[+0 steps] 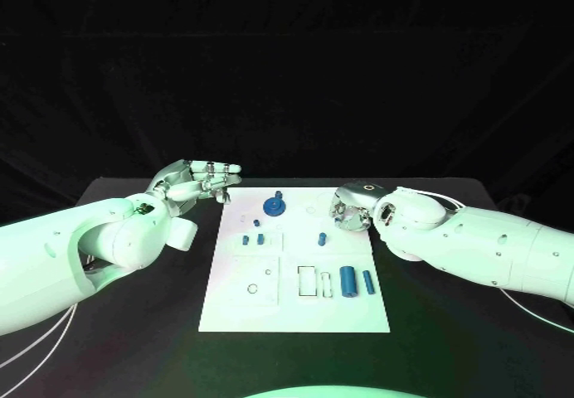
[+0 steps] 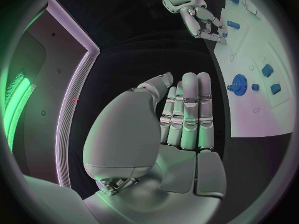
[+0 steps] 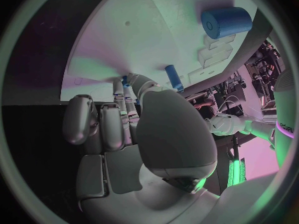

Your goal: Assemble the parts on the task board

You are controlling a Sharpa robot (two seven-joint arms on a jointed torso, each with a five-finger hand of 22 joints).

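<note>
the white board [image 1: 299, 307] lies lengthwise between the two arms, with the blue parts scattered over its far and middle stretches. the right hand [image 1: 352, 207] hangs over the board's far right corner, fingers pointing down at the surface. in the right wrist view its fingertips [image 3: 124, 82] come down close together onto the board and something small and blue shows right at their tips, but whether they have pinched it or are merely touching it cannot be told.

the left hand [image 1: 197, 180] hovers off the board's far left corner, over the black table [image 1: 143, 332], fingers straight, side by side, and holding nothing; the left wrist view shows its flat palm [image 2: 181, 134] bare.

the nearest loose part to the right hand is the short blue peg [image 1: 322, 239], just on the near side of its fingers and toward the board's middle, standing upright on its end. the blue gear [image 1: 275, 206] sits between the two hands, a little closer to the left one. the thick blue cylinder [image 1: 347, 280] and the slim rod [image 1: 368, 282] lie further toward the robot on the right arm's side, both lengthwise. the right hand looks better placed for the next pick.
</note>
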